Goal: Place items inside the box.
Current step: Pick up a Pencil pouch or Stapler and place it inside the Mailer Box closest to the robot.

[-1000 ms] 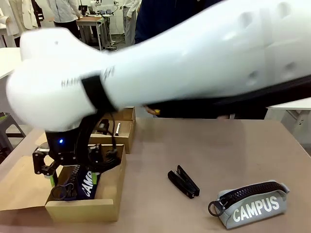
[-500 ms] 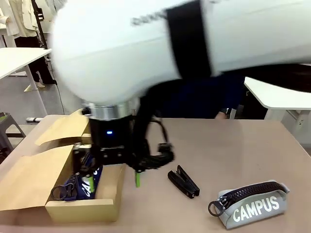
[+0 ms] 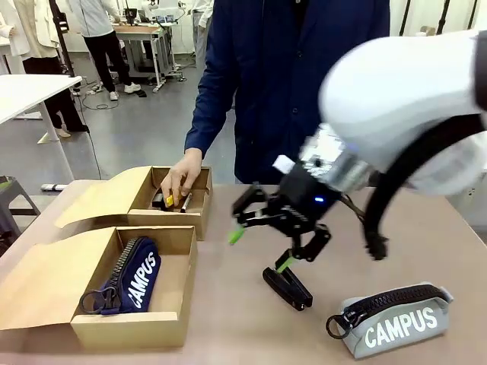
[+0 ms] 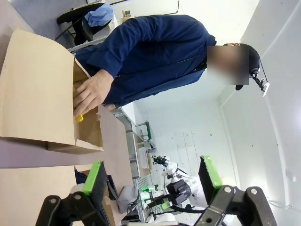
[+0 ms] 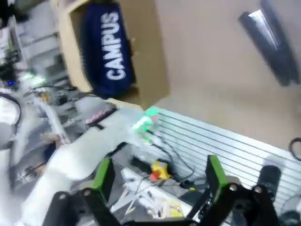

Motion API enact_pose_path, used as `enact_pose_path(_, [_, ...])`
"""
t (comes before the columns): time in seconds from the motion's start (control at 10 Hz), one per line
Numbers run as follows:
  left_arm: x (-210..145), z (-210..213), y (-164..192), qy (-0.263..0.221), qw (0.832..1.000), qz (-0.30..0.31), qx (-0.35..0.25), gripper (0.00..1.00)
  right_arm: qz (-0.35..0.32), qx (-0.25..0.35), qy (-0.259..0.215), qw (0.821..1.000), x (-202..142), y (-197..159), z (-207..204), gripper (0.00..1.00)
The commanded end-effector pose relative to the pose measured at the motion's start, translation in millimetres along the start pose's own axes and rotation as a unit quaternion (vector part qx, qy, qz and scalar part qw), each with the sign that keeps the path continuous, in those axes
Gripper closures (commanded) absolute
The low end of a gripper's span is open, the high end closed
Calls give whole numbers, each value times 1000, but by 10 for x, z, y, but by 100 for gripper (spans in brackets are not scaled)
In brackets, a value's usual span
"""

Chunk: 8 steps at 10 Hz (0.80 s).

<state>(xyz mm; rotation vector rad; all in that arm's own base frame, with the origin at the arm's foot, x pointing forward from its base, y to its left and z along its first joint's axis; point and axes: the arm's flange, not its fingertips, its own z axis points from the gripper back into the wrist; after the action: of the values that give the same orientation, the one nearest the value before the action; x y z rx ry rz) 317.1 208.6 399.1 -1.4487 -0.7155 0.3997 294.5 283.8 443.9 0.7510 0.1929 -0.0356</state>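
Swung away from the box (image 3: 129, 327) holding the navy pouch (image 3: 141, 274), my right claw (image 3: 262, 249) now hangs wide and empty above the stapler (image 3: 288, 287), which I judge needs straddling next.

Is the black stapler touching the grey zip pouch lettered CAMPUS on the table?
Apart. The front view shows a strip of bare tabletop between the black stapler and the grey zip pouch.
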Motion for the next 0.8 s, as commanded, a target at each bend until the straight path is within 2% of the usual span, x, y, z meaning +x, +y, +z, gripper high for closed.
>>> enact_pose_path(0.0, [-31,11,-12,5,1000,-8,-4,0,51,174,51,982,91,-906,195,0])
enact_pose_path(0.1, [-31,11,-12,5,1000,-8,-4,0,48,207,31,977,56,-1170,300,0])
enact_pose_path(0.2, [-31,11,-12,5,1000,-8,-4,0,-45,201,12,979,8,-1188,262,0])
enact_pose_path(0.3, [-31,11,-12,5,1000,-8,-4,0,33,153,8,988,144,-617,356,0])
enact_pose_path(0.5, [-31,11,-12,5,1000,-8,-4,0,33,153,8,988,144,-617,356,0])
enact_pose_path(0.6, [-31,11,-12,5,1000,-8,-4,0,17,177,11,984,286,-800,437,0])
enact_pose_path(0.7, [-31,11,-12,5,1000,-8,-4,0,-13,228,-27,973,471,-1027,770,0])
